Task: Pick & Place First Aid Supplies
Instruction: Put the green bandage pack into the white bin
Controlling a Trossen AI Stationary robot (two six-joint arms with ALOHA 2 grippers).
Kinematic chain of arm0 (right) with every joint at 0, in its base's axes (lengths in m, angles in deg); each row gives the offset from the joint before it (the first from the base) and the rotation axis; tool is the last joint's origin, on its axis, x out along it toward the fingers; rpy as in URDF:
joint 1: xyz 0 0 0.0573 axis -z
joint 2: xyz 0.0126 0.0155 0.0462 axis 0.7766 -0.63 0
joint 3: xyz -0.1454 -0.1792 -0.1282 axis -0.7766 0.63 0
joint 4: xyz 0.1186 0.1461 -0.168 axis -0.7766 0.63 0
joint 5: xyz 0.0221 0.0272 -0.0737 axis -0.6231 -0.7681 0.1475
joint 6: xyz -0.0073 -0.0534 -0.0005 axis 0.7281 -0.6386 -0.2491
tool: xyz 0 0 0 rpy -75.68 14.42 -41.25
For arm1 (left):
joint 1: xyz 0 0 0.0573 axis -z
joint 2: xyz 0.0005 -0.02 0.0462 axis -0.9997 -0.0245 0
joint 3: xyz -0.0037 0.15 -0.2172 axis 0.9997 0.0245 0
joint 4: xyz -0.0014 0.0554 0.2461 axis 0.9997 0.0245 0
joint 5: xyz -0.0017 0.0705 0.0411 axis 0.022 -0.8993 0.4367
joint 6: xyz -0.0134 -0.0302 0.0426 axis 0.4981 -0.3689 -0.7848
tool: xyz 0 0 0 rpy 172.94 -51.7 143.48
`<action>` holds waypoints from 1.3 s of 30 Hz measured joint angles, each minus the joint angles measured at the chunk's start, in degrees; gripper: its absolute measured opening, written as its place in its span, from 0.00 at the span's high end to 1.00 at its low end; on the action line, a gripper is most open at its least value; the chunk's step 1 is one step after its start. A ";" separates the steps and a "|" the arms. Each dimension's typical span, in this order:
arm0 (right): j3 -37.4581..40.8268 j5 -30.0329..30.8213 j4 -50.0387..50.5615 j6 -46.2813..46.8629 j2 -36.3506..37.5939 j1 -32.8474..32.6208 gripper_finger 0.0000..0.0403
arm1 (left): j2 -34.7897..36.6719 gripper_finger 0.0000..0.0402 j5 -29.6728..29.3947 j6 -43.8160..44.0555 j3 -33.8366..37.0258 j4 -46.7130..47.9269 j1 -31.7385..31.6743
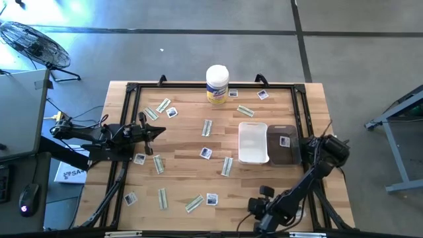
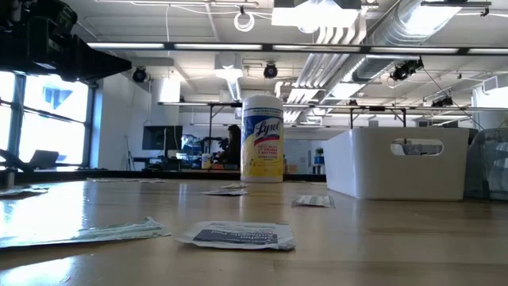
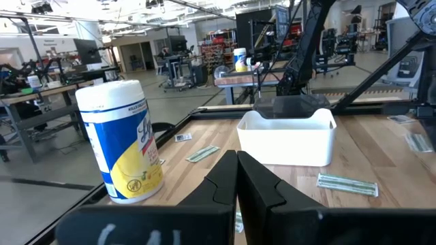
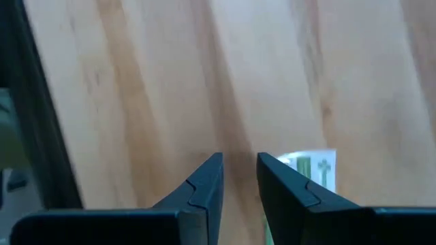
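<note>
So: reach-for-a-packet stage, only one packet binned

Basically the pick step looks to be in hand. The right gripper [image 4: 238, 158] is held low over bare wood at roughly 5 o'clock on the counter [image 1: 185, 175]. Its fingers are set a little apart with nothing between them. A green-and-white strip packet [image 4: 315, 167] is seen just beside one fingertip, not yet between the two. So the next move probably calls for a small sideways shift to straddle the packet, then a drop and a pinch. It's flat, so it'd have to be caught by an edge, which could get fiddly.

The left gripper [image 1: 158, 132] is parked at 9 o'clock, fingers pressed together on nothing.

Containers sit side by side at about 3 o'clock:
- white bin [image 1: 253, 125]: nothing can be made out inside from above
- dark tray [image 1: 284, 157]: one small white square packet [image 1: 285, 141] lies in it

The rest of the first aid supplies [image 1: 205, 153] are spread over the wood from 12 round to 7 o'clock. A wipes canister [image 1: 217, 82] is stood at 12 o'clock. Plenty is left to be done, by the look of it.
</note>
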 joint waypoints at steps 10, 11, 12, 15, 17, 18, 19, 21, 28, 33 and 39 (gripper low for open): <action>0.00 0.09 3.30 -0.02 0.50 1.29 0.79 | 0.01 1.00 0.00 0.00 0.00 -0.01 0.01; 0.00 -0.09 3.71 0.57 0.52 1.09 0.79 | 0.01 1.00 0.00 0.00 0.00 -0.01 0.01; 0.00 -0.12 3.82 0.86 0.52 0.89 0.79 | 0.00 1.00 0.00 0.00 0.00 -0.01 0.00; 0.00 -0.09 3.56 1.03 0.55 0.48 0.79 | 0.01 1.00 0.00 0.00 0.00 0.00 0.00; 0.00 -0.15 3.65 2.13 0.65 0.46 0.79 | 0.00 1.00 0.00 0.00 0.00 0.00 0.00; 0.00 -0.11 3.82 2.43 0.76 0.50 0.79 | 0.00 1.00 0.00 0.00 0.00 0.00 0.00; 0.00 -0.04 4.08 2.46 1.08 0.50 0.79 | -0.01 1.00 0.00 0.00 0.00 -0.01 0.01; 0.00 0.34 5.05 2.48 1.58 0.55 0.79 | 0.01 1.00 0.00 0.00 0.00 0.01 0.01; 0.00 0.29 7.00 1.78 1.94 0.06 0.79 | -0.01 1.00 0.00 0.00 0.00 0.01 -0.01; 0.00 -0.06 7.02 1.00 0.82 -0.93 0.79 | 0.00 1.00 0.00 0.00 0.00 0.01 0.01; -0.02 -0.21 5.48 -0.64 -0.30 -1.11 0.79 | 0.01 1.00 0.00 0.02 0.00 0.01 0.01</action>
